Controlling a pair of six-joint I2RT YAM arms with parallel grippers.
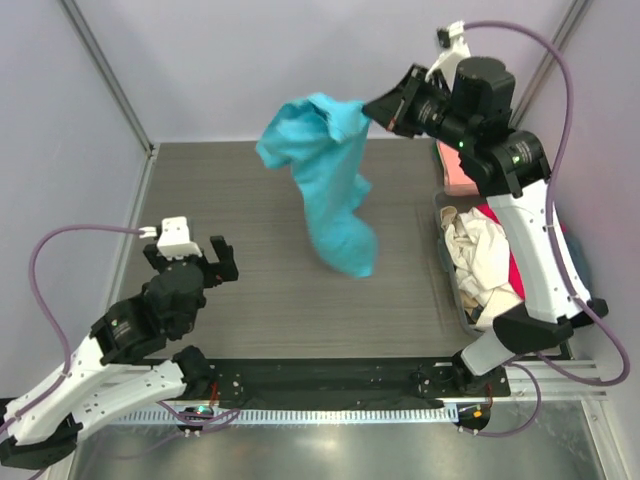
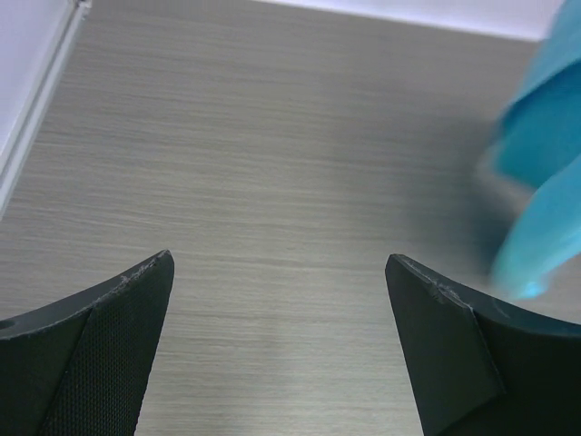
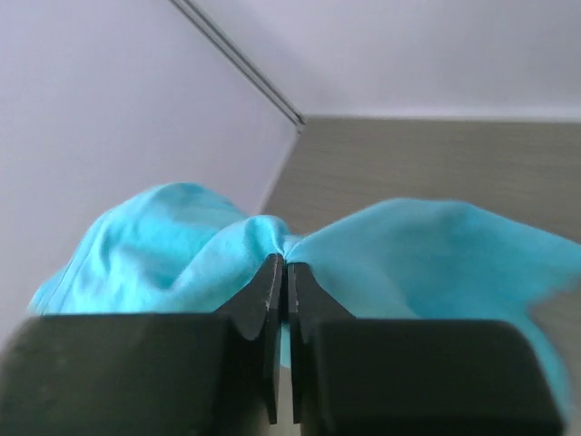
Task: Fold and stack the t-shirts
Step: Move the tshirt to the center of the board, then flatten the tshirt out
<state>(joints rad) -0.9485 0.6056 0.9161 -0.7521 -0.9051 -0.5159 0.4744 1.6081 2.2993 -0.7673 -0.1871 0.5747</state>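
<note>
A turquoise t-shirt (image 1: pixel 330 180) hangs crumpled in the air over the far middle of the table, its lower end near the surface. My right gripper (image 1: pixel 372 108) is shut on its upper edge; in the right wrist view the cloth (image 3: pixel 408 245) bunches at my right gripper (image 3: pixel 288 265). My left gripper (image 1: pixel 190 252) is open and empty at the near left, high over bare table; its view shows the shirt's edge (image 2: pixel 545 182) at the right. Cream (image 1: pixel 478 255) and red (image 1: pixel 517 268) shirts lie in a bin at the right. A salmon-pink one (image 1: pixel 455 170) lies behind it.
The grey bin (image 1: pixel 449 290) stands along the table's right edge. White walls with metal rails (image 1: pixel 110 90) close the left and back sides. The grey wood-grain tabletop (image 1: pixel 250 290) lies between the arms.
</note>
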